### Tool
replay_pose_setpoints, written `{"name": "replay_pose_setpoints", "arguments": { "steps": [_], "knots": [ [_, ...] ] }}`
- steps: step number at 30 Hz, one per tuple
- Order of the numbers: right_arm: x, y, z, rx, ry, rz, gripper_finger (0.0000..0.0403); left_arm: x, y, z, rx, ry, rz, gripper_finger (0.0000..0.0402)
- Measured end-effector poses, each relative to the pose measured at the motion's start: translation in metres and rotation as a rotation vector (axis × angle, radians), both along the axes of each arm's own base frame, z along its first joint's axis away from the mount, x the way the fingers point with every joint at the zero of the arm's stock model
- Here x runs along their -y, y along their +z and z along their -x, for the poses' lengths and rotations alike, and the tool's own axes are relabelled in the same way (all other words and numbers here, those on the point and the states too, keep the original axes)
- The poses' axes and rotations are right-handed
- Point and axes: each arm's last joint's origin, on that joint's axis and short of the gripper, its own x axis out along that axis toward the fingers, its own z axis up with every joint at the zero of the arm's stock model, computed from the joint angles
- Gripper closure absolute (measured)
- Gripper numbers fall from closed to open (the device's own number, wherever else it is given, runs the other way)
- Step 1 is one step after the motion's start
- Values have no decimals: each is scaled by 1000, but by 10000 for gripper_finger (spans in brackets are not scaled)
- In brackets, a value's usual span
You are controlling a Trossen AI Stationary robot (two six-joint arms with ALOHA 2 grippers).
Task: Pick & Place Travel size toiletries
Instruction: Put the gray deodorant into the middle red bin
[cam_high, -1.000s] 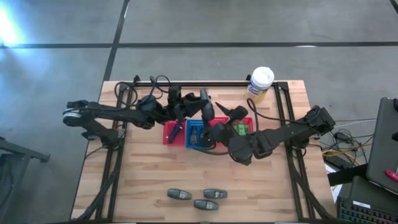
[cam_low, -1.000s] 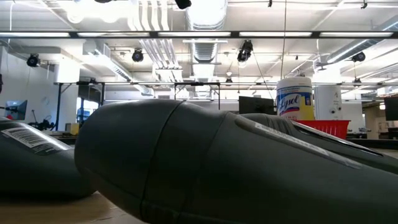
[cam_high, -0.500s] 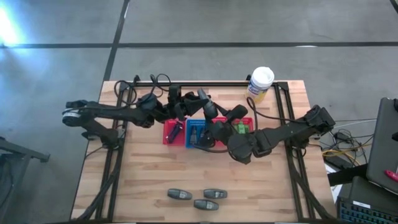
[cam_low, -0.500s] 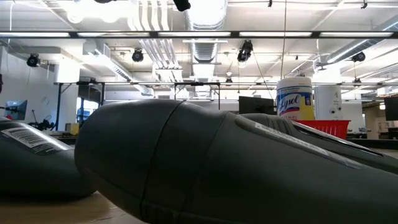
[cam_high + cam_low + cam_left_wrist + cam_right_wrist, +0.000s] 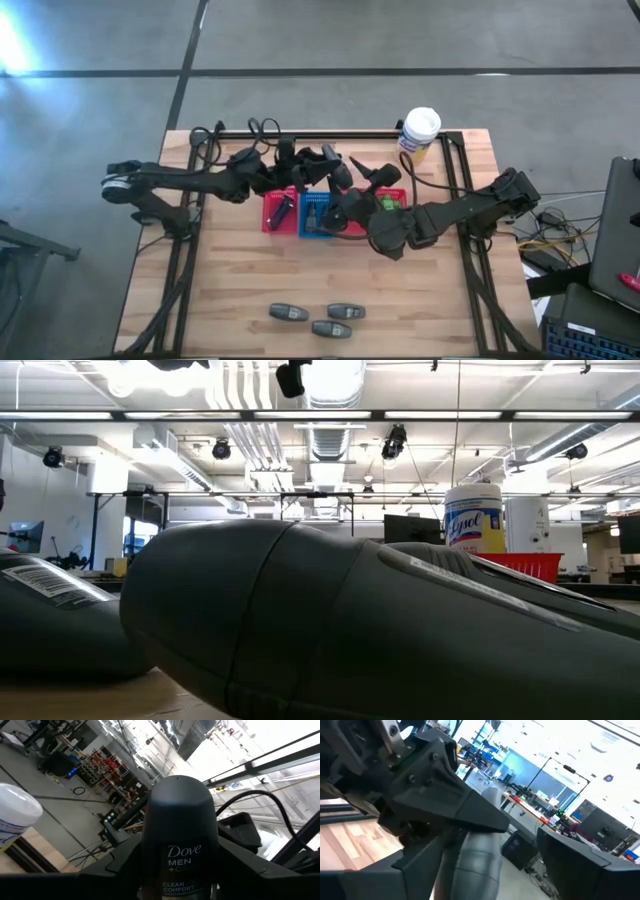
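Note:
My left gripper [image 5: 335, 168] hovers above the baskets, shut on a grey oval Dove bottle [image 5: 177, 835]. My right gripper [image 5: 362, 185] is close beside it, over the blue basket [image 5: 315, 218], with its fingers apart. The same grey bottle [image 5: 481, 855] shows in the right wrist view, in front of those fingers. Three more grey oval bottles [image 5: 312, 318] lie flat near the table's near edge and fill the low view [image 5: 300, 625]. Green bottles [image 5: 388, 207] sit in the right red basket. A dark item [image 5: 281, 211] lies in the left red basket. My left gripper pinches the grey bottle between its two fingers around the body, at the label. The rounded cap end [image 5: 177, 795] sticks out past the fingers. The bottle is lifted clear of the table and baskets. I cannot tell whether my right gripper touches the bottle.
A large white-and-yellow canister [image 5: 419, 132] stands at the table's far right edge and shows in the low view [image 5: 472, 518]. Three mesh baskets sit side by side at mid-table: red [image 5: 270, 222], blue, red [image 5: 400, 192]. Bare wood lies between the baskets and the near bottles.
My left gripper, still holding the bottle, has shifted slightly toward the table's right and toward my right gripper. My right gripper has drawn a little toward the far edge and closer to the left one. The bottles near the near edge have not moved.

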Motion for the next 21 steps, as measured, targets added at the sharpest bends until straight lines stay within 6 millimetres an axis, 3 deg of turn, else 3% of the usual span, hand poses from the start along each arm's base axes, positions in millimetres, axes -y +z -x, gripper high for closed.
{"name": "replay_pose_setpoints", "arguments": {
  "steps": [21],
  "knots": [
    [9,-15,6,39,27,-107,73,-8,1,1,9,1,-6,193]
  ]
}}
